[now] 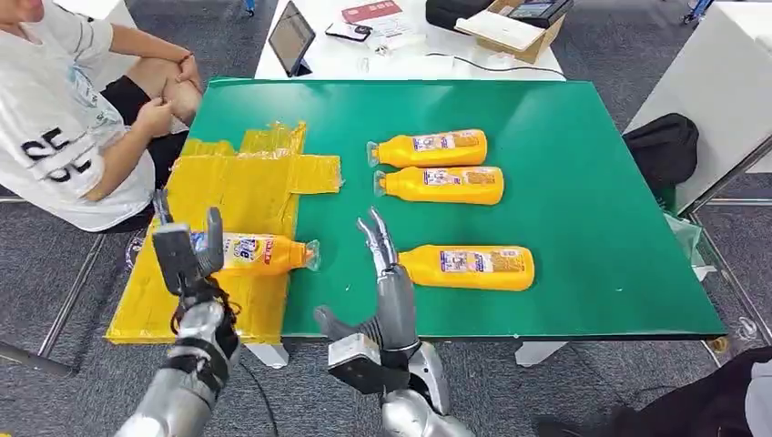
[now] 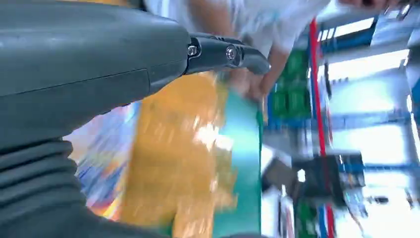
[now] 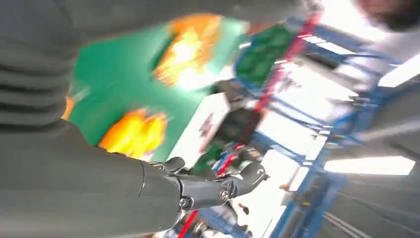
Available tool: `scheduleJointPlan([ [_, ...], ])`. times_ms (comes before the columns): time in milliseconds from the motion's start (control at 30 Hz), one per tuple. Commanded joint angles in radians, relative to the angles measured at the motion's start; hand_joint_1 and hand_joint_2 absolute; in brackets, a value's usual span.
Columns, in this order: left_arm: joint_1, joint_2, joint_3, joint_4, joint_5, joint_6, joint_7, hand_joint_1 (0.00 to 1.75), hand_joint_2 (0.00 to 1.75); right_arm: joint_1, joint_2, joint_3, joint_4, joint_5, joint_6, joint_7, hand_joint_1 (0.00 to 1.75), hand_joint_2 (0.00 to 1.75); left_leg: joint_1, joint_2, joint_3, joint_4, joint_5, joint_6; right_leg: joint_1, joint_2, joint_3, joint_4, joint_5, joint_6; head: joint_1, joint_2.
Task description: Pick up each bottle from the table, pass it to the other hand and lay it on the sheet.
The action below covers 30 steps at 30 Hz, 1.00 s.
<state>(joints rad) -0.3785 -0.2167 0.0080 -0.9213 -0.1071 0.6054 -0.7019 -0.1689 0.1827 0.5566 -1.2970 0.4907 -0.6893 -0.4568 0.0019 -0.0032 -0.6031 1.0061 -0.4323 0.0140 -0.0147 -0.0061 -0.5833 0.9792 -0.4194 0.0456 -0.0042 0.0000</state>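
Observation:
One orange bottle (image 1: pixel 259 253) lies on the yellow sheet (image 1: pixel 237 191) at the table's left, cap pointing right. My left hand (image 1: pixel 187 250) stands at its base with fingers spread upward, one finger in front of the label; the left wrist view shows my left hand (image 2: pixel 74 74) over the blurred label (image 2: pixel 99 158), fingers straight. Three more orange bottles lie on the green table (image 1: pixel 592 228): two at the back (image 1: pixel 428 148) (image 1: pixel 441 185) and one near the front (image 1: pixel 469 267). My right hand (image 1: pixel 382 273) is just left of that front bottle's cap, fingers straight up, holding nothing.
A seated person (image 1: pixel 73 118) is close to the table's left edge beside the sheet. A white table (image 1: pixel 410 45) behind holds a tablet, a phone and a box. A black bag (image 1: pixel 665 146) lies off the right edge.

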Motion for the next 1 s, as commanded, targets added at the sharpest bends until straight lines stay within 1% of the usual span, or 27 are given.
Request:
scheduleJointPlan([
  [33,0.268,0.028,-0.206,-0.319,-0.056,0.026,0.006,0.0,1.75,-0.009,-0.154,-0.208,0.006,0.202,0.048,0.171,0.0,1.75,0.0,0.001,0.001,-0.001,-0.001,0.0,0.0,0.001,0.002,-0.002,0.0,0.0,0.0,0.0],
  [67,0.285,0.035,-0.22,-0.327,-0.115,0.044,0.015,0.0,1.75,-0.015,-0.165,-0.238,0.016,0.226,0.09,0.209,0.0,1.75,0.0,0.001,0.003,-0.001,-0.002,0.0,0.0,0.001,0.003,-0.002,-0.001,-0.001,0.0,0.0],
  [100,0.29,0.033,-0.219,-0.33,-0.118,0.041,0.015,0.0,1.75,-0.017,-0.164,-0.252,0.02,0.227,0.102,0.204,0.0,1.75,0.0,0.0,0.002,-0.001,-0.002,0.0,0.0,0.0,0.003,-0.002,-0.001,-0.001,0.0,0.0],
  [167,0.29,0.039,-0.229,-0.323,-0.149,0.043,0.019,0.0,1.75,-0.019,-0.164,-0.266,0.027,0.246,0.1,0.21,0.0,1.75,0.0,-0.002,0.0,0.0,-0.001,0.0,0.0,-0.002,0.001,-0.002,-0.001,-0.001,0.0,0.0],
  [200,0.305,0.038,-0.233,-0.337,-0.166,0.034,0.02,0.0,1.75,-0.017,-0.168,-0.284,0.028,0.273,0.112,0.236,0.0,1.75,-0.001,-0.001,-0.001,0.0,-0.001,0.0,-0.001,-0.001,0.0,-0.001,-0.001,-0.001,0.0,0.0],
  [233,0.312,0.039,-0.242,-0.342,-0.191,0.041,0.021,0.0,1.75,-0.013,-0.169,-0.295,0.024,0.279,0.106,0.239,0.0,1.75,0.0,-0.001,0.001,0.0,-0.001,0.0,0.0,-0.001,0.002,-0.001,-0.001,-0.001,0.0,0.0],
  [300,0.343,0.036,-0.282,-0.372,-0.256,0.034,0.038,0.0,1.75,-0.017,-0.196,-0.298,0.03,0.359,0.152,0.292,0.0,1.75,0.0,0.0,0.0,0.0,-0.001,0.0,0.0,0.001,0.0,-0.001,0.0,-0.001,0.0,0.0],
  [367,0.355,0.027,-0.302,-0.384,-0.288,0.05,0.046,0.0,1.75,-0.029,-0.207,-0.298,0.048,0.378,0.183,0.313,0.0,1.75,-0.001,-0.001,0.0,-0.001,-0.001,0.0,0.0,-0.001,0.0,-0.001,-0.001,-0.001,0.0,0.0],
  [400,0.36,0.021,-0.32,-0.388,-0.276,0.016,0.059,0.0,1.75,-0.044,-0.22,-0.296,0.076,0.405,0.242,0.37,0.0,1.75,0.0,-0.001,0.0,0.0,-0.001,0.0,0.0,-0.001,0.001,-0.001,-0.001,-0.001,0.0,0.0],
  [433,0.362,0.013,-0.328,-0.39,-0.278,0.017,0.057,0.0,1.75,-0.048,-0.226,-0.299,0.083,0.405,0.241,0.368,0.0,1.75,0.0,-0.001,0.0,0.0,-0.001,0.0,0.0,0.0,0.0,-0.001,0.0,-0.001,0.0,0.0],
  [500,0.356,0.017,-0.362,-0.376,-0.211,-0.067,0.061,0.0,1.75,-0.096,-0.257,-0.269,0.178,0.446,0.352,0.427,0.0,1.75,0.0,0.001,0.001,0.0,-0.001,0.001,0.0,0.001,0.001,-0.002,0.0,-0.001,0.0,0.0],
  [567,0.353,0.017,-0.37,-0.365,-0.201,-0.083,0.062,0.0,1.75,-0.115,-0.261,-0.266,0.222,0.446,0.36,0.422,0.0,1.75,0.0,0.0,0.001,0.0,-0.001,0.0,0.0,0.0,0.001,-0.002,0.0,-0.001,0.0,0.0],
  [633,0.353,0.017,-0.37,-0.365,-0.201,-0.083,0.062,0.0,1.75,-0.115,-0.261,-0.266,0.222,0.446,0.36,0.422,0.0,1.75,0.0,0.0,0.002,-0.001,-0.001,0.0,0.0,0.001,0.003,-0.002,0.0,-0.001,0.0,0.0],
  [667,0.351,0.017,-0.371,-0.357,-0.193,-0.095,0.061,0.0,1.75,-0.128,-0.271,-0.25,0.254,0.449,0.405,0.435,0.0,1.75,0.0,0.0,0.001,0.0,-0.001,0.0,0.0,0.0,0.001,-0.001,0.0,-0.001,0.0,0.0],
  [700,0.349,0.017,-0.376,-0.349,-0.184,-0.111,0.063,0.0,1.75,-0.136,-0.286,-0.236,0.27,0.461,0.436,0.454,0.0,1.75,0.0,0.001,0.002,0.0,-0.002,0.0,0.0,0.001,0.003,-0.001,-0.001,-0.002,0.0,0.0],
  [767,0.344,0.013,-0.382,-0.333,-0.183,-0.118,0.064,0.0,1.75,-0.153,-0.295,-0.234,0.313,0.459,0.457,0.467,0.0,1.75,0.0,0.0,0.0,-0.001,-0.001,0.0,0.0,0.001,0.001,-0.002,0.0,0.0,0.0,0.0],
  [800,0.341,0.01,-0.382,-0.324,-0.177,-0.123,0.067,0.0,1.75,-0.166,-0.293,-0.238,0.337,0.456,0.449,0.466,0.0,1.75,0.0,0.0,0.003,-0.001,-0.001,0.0,0.0,0.001,0.003,-0.002,0.0,-0.001,0.0,0.0],
  [900,0.338,0.008,-0.383,-0.319,-0.174,-0.124,0.067,0.0,1.75,-0.18,-0.296,-0.233,0.354,0.453,0.453,0.463,0.0,1.75,0.0,0.0,0.0,0.0,-0.001,0.0,0.0,0.001,0.0,-0.001,0.0,0.0,-0.001,0.0],
  [933,0.338,0.008,-0.383,-0.319,-0.174,-0.124,0.067,0.0,1.75,-0.18,-0.296,-0.233,0.354,0.453,0.453,0.463,0.0,1.75,0.0,0.001,0.002,-0.001,-0.002,0.0,0.0,0.002,0.003,-0.002,0.0,-0.001,0.0,0.0],
  [1000,0.335,0.01,-0.387,-0.317,-0.173,-0.13,0.067,0.0,1.75,-0.198,-0.295,-0.225,0.375,0.468,0.458,0.48,0.0,1.75,0.0,0.0,0.001,0.0,-0.001,0.0,0.0,0.001,0.001,-0.001,0.0,-0.001,0.0,0.0],
])
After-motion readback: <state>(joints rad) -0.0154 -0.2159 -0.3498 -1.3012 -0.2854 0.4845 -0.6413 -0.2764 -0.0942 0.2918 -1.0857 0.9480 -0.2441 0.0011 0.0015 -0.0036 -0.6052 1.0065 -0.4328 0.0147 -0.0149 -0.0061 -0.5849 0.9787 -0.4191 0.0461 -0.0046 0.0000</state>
